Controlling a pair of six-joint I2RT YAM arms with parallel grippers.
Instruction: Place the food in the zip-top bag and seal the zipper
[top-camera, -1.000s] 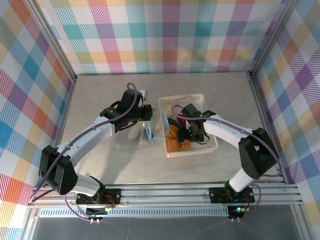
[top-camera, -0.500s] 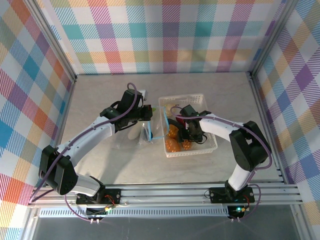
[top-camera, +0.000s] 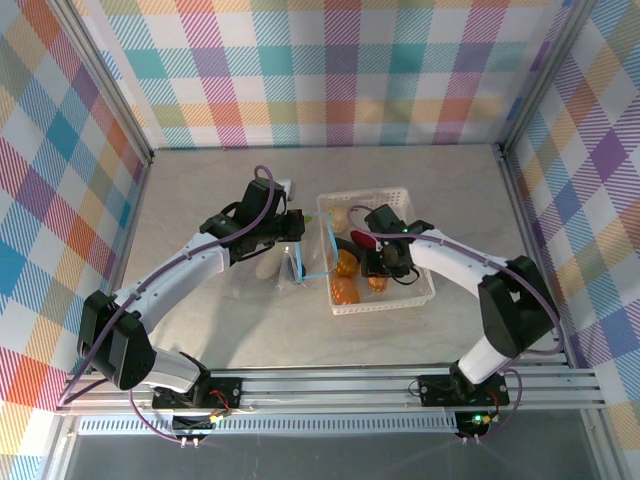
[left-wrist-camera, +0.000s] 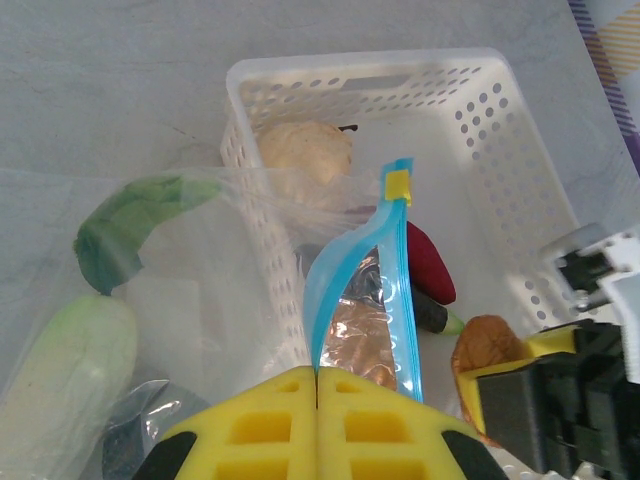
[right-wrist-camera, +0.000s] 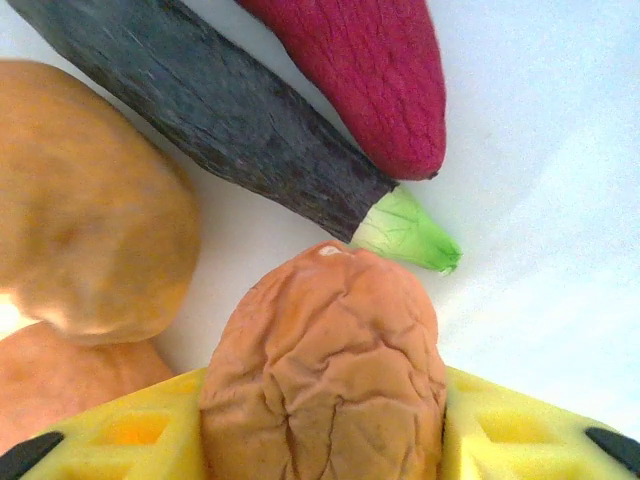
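Note:
My left gripper (left-wrist-camera: 317, 385) is shut on the light-blue zipper (left-wrist-camera: 400, 290) of the clear zip-top bag (top-camera: 265, 268) and holds its mouth up beside the basket. A white radish (left-wrist-camera: 65, 360) with a green leaf shows through the bag's plastic. Of the food, an orange bread-like piece (right-wrist-camera: 325, 360) sits between the yellow pads of my right gripper (right-wrist-camera: 325, 400), which is shut on it inside the white basket (top-camera: 385, 305). Just beyond it lie a dark purple eggplant (right-wrist-camera: 210, 120), a dark red piece (right-wrist-camera: 370, 70) and more orange pieces (right-wrist-camera: 80, 210).
A pale shell-shaped piece (left-wrist-camera: 305, 150) rests at the basket's far end, near its rim (left-wrist-camera: 380, 65). The basket stands right of the bag at mid-table. Aluminium posts and checked walls enclose the table on three sides.
My right gripper has closed onto the orange bread-like piece in the basket after shifting a little there. The left gripper and the bag have stayed put.

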